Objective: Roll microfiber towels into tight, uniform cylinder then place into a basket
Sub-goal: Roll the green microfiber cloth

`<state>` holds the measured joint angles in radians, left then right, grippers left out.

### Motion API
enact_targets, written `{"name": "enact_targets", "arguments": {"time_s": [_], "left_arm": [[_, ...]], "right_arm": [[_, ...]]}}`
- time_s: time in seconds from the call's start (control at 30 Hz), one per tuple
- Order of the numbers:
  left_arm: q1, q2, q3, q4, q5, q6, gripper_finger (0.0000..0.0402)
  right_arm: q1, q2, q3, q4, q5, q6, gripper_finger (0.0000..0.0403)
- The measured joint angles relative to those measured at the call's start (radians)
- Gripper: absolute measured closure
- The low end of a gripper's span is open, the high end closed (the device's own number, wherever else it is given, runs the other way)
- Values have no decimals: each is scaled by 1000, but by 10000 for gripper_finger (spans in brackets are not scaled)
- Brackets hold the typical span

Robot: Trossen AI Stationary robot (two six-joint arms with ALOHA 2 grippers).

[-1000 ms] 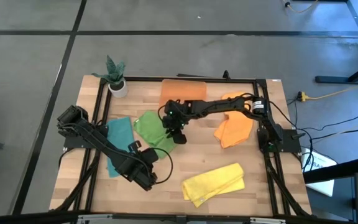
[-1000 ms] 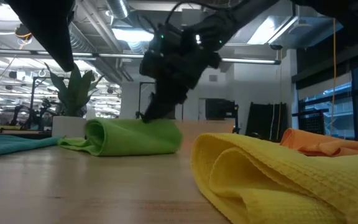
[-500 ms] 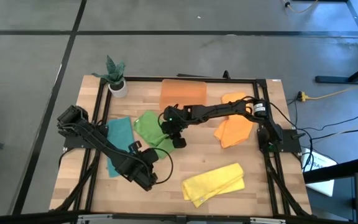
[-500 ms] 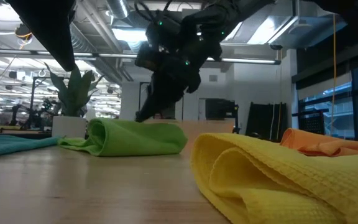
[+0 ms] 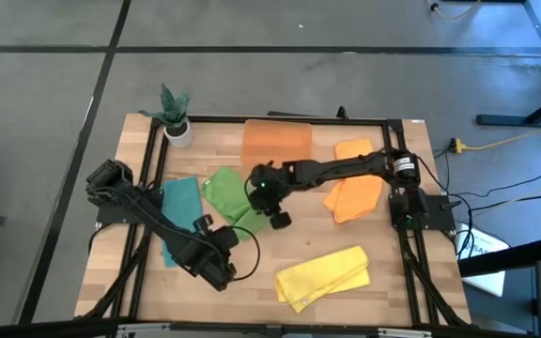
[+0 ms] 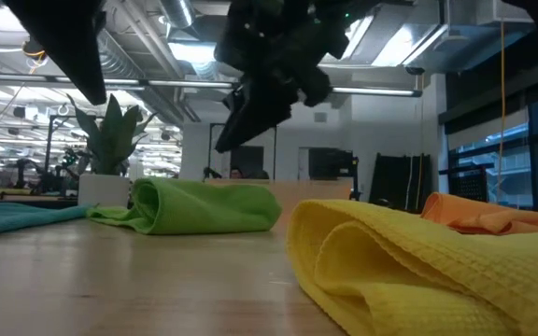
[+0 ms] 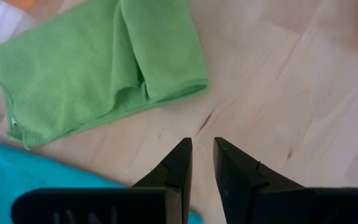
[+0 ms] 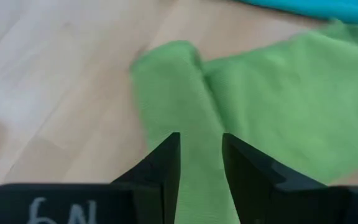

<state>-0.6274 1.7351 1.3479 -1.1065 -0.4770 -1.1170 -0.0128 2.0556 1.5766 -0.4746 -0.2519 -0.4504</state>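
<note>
The green towel (image 5: 225, 195) lies flat on the table's middle. Its edge toward the table's right is rolled into a thick fold (image 6: 204, 205); the towel also shows in the left wrist view (image 7: 104, 68) and the right wrist view (image 8: 260, 106). My right gripper (image 5: 277, 220) hangs just above that rolled edge (image 8: 166, 87), clear of it in the low view (image 6: 224, 145), its fingers nearly together and empty. My left gripper (image 5: 225, 272) waits near the front, slightly open and empty, pointing at the green towel. The orange basket (image 5: 276, 141) stands at the far edge.
A teal towel (image 5: 178, 221) lies left of the green one. A yellow towel (image 5: 325, 275) lies bunched near the front. Orange towels (image 5: 353, 192) lie at the right. A white pot with a plant (image 5: 175, 120) stands at the far left corner. A black frame runs along the table's edges.
My right gripper has risen off the green towel's rolled edge and drifted a little toward the table's near edge. The roll stays lying on the table where it was left.
</note>
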Motion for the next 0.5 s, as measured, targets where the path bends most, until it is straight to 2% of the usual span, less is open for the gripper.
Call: {"name": "enact_targets", "arguments": {"time_s": [0.13,0.3,0.5], "left_arm": [[-12,0,0,1,-4,-4,344],[-11,0,0,7,-5,-8,344],[-11,0,0,26,-5,-7,344]], "right_arm": [[41,27,-58,94,0,-30,283],[42,24,-126,294,54,-30,283],[9,26,-177,375,68,-26,283]]}}
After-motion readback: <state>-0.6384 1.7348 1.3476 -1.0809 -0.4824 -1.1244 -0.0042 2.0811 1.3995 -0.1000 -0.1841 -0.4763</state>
